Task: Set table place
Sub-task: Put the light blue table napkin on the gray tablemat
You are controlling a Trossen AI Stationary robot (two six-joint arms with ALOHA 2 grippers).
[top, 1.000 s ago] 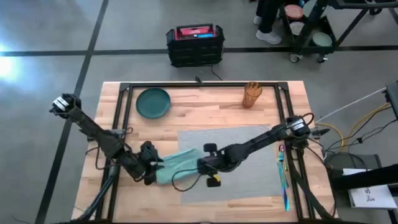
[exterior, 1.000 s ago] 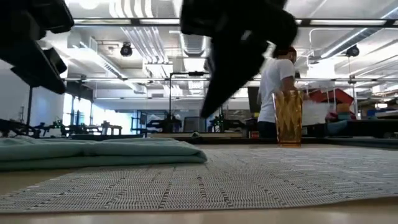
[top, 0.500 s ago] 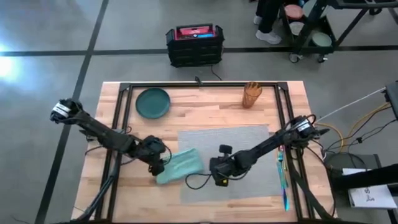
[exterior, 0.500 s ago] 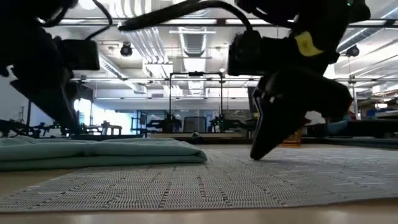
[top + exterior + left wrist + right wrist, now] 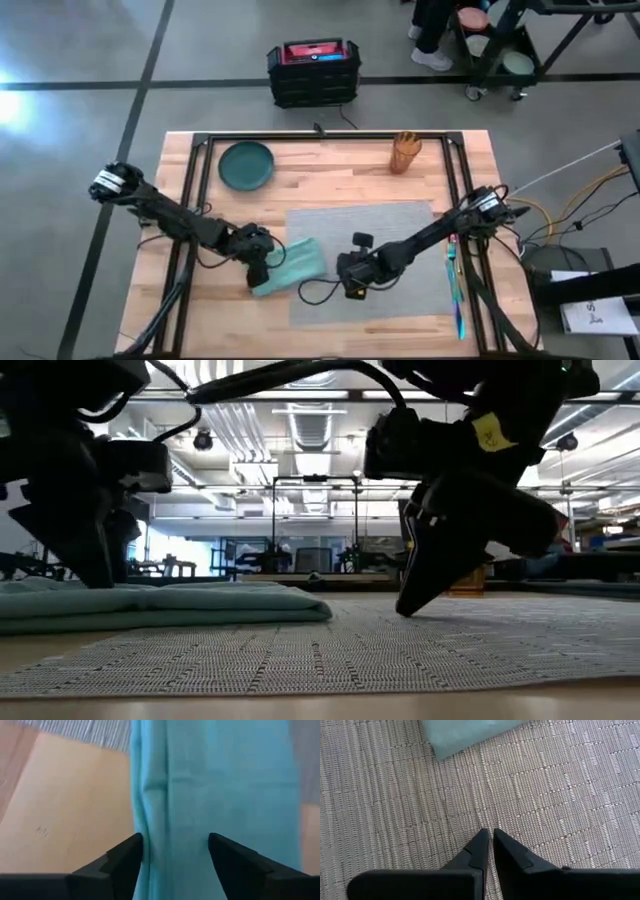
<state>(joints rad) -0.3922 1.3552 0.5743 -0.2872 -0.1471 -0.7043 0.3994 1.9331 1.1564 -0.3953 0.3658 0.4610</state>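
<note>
Resting on the grey placemat (image 5: 560, 810) a little left of its middle, the right gripper (image 5: 489, 836) has its jaws together; the left gripper (image 5: 175, 845), jaws apart, straddles the teal napkin (image 5: 220, 785).

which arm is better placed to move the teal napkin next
Left. Its open end effector straddles the teal napkin; the right end effector is shut, tips down on the grey placemat beside it.
</note>
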